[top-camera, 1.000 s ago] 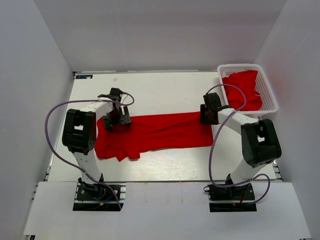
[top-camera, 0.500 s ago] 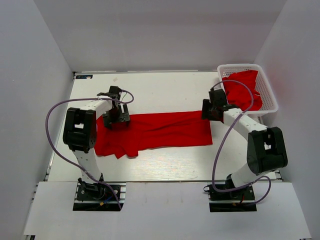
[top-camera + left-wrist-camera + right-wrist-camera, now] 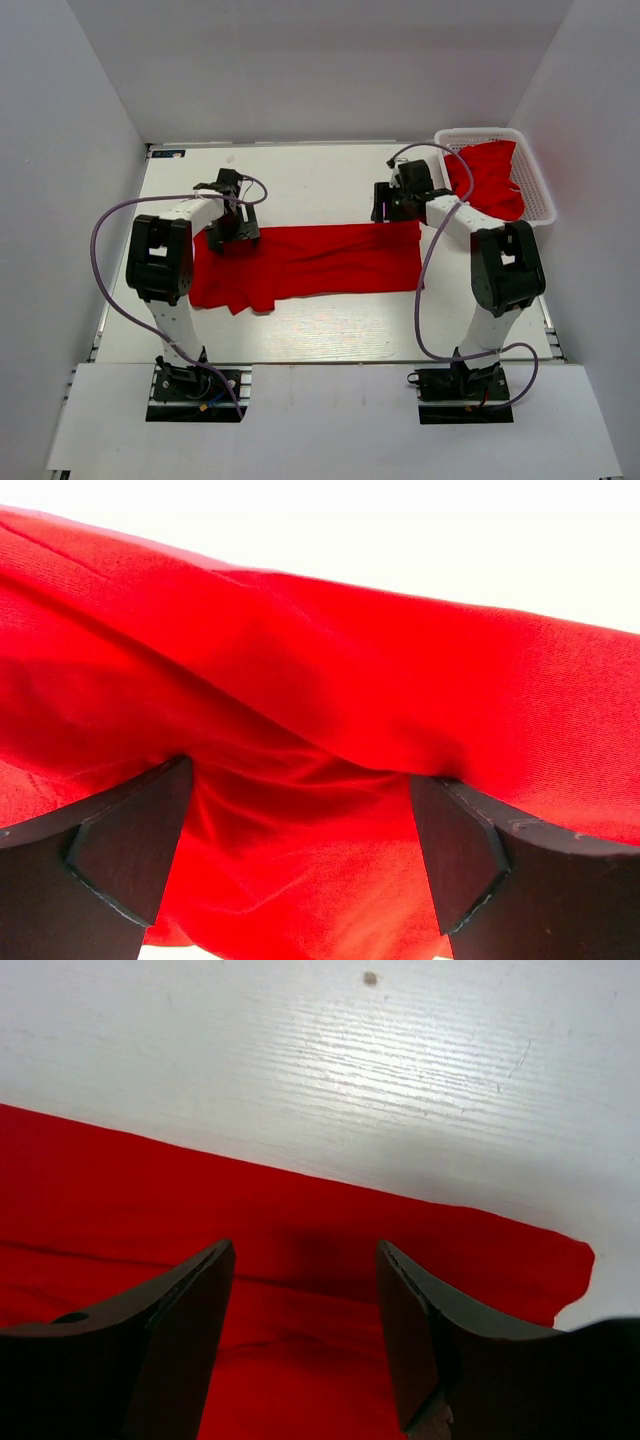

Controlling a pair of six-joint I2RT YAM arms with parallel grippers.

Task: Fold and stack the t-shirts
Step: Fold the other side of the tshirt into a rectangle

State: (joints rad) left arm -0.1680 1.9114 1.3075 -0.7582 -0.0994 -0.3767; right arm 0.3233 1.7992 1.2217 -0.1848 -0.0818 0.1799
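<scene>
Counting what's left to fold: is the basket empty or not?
Not empty. Red cloth lies bunched inside the white basket, covering most of its floor.

From above and behind we look down on the whole table [image 3: 320, 180]. Our wrist views sit close over the shirt [image 3: 320, 260], which all three share.

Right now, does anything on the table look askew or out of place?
The bright red cloth t-shirt on the white table lies uneven: its left end, by the left gripper, is bunched and juts nearer the arm bases than the rest. Nothing looks spilled or damaged.
</scene>
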